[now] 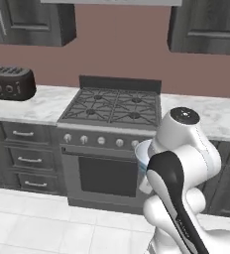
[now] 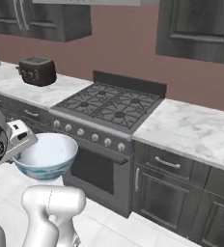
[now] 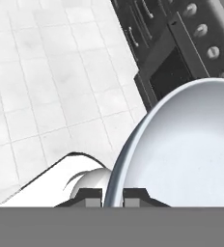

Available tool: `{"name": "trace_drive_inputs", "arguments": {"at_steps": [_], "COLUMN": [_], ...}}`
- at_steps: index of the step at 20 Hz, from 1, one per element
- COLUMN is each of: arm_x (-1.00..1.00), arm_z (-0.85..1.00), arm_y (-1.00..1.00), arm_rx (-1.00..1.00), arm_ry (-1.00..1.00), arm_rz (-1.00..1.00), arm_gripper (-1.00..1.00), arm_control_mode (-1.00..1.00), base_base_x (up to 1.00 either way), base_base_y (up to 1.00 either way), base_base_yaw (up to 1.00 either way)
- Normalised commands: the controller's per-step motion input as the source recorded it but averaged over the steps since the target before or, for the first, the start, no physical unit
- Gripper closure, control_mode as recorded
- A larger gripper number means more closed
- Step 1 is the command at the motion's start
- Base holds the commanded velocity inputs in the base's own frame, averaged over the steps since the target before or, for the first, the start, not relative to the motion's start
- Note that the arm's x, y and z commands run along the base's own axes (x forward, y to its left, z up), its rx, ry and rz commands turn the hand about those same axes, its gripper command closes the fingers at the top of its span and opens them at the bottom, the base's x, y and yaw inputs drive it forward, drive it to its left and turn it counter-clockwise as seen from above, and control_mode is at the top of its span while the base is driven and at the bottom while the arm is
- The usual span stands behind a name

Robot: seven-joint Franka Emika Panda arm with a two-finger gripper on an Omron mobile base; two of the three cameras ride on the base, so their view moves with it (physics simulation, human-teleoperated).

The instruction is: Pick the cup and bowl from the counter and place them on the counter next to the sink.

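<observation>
My gripper is shut on the rim of the pale grey-blue bowl, with one fingertip on each side of the rim. The bowl hangs upright in the air in front of the oven, below counter height, and the hand holds its left edge. In the left base view a slice of the bowl peeks out from behind my arm. The white marble counter runs on both sides of the stove, and its left stretch carries a toaster. The cup and the sink are out of view.
A dark gas stove with knobs and an oven door stands straight ahead. A black toaster sits on the left counter. Dark wall cabinets hang above. White floor tiles lie below the bowl.
</observation>
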Motion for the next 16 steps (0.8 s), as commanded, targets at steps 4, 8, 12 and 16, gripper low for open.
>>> {"name": "trace_drive_inputs", "arguments": {"at_steps": [4,8,12,16], "arm_x": [0.00,0.00,0.00,0.00], "arm_z": [0.00,0.00,0.00,0.00], "arm_y": [0.00,0.00,0.00,0.00], "arm_rx": [0.00,0.00,0.00,0.00], "arm_ry": [0.00,0.00,0.00,0.00], "arm_rz": [0.00,0.00,0.00,0.00], "arm_gripper": [1.00,1.00,1.00,1.00], "arm_control_mode": [1.00,1.00,1.00,1.00], "base_base_x": [-0.37,-0.03,0.00,0.00], "base_base_y": [0.46,0.28,0.29,0.42], "base_base_yaw": [0.80,0.74,0.67,0.62]}}
